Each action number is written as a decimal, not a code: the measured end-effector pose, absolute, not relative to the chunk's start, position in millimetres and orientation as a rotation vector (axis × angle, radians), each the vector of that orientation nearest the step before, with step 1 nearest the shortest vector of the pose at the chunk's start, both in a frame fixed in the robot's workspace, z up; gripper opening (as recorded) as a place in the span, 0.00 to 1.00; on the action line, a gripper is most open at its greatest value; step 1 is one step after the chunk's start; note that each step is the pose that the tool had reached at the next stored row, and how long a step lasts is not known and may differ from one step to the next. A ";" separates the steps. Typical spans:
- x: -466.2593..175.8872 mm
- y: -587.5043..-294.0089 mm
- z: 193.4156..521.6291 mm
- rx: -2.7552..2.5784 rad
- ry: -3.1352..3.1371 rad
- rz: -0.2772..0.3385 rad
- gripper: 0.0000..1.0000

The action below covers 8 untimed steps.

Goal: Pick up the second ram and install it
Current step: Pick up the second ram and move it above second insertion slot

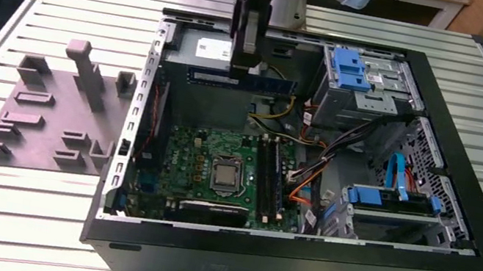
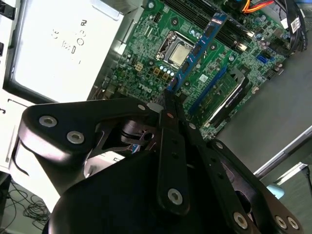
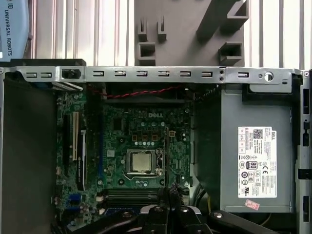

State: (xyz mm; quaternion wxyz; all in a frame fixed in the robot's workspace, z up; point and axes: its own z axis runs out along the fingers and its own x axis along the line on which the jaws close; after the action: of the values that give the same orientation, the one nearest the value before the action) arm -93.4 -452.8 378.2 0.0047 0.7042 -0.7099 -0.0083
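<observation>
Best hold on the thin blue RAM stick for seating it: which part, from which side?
Pinch the thin blue memory stick across its two flat faces, mid-length on the upper long edge, coming from above. It is long and thin, so a centred hold probably balances it and leaves the lower edge free for the long black motherboard slots. The gripper holds it this way.

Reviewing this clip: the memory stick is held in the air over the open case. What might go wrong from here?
1. The gripper pinches the memory stick on a narrow patch, so it may tilt and meet the memory slots skewed.
2. The orange cables lie right beside those slots and may snag the stick as it comes down.
</observation>
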 end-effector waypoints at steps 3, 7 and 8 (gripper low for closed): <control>-90.6 -453.7 374.4 2.206 -2.223 -0.026 0.12; -87.6 -456.0 369.7 2.205 -2.223 -0.027 0.12; -86.8 -456.9 368.9 2.205 -2.223 -0.027 0.12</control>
State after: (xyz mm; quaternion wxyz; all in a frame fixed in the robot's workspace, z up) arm -86.8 -456.9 368.9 0.0051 0.7042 -0.7099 -0.0086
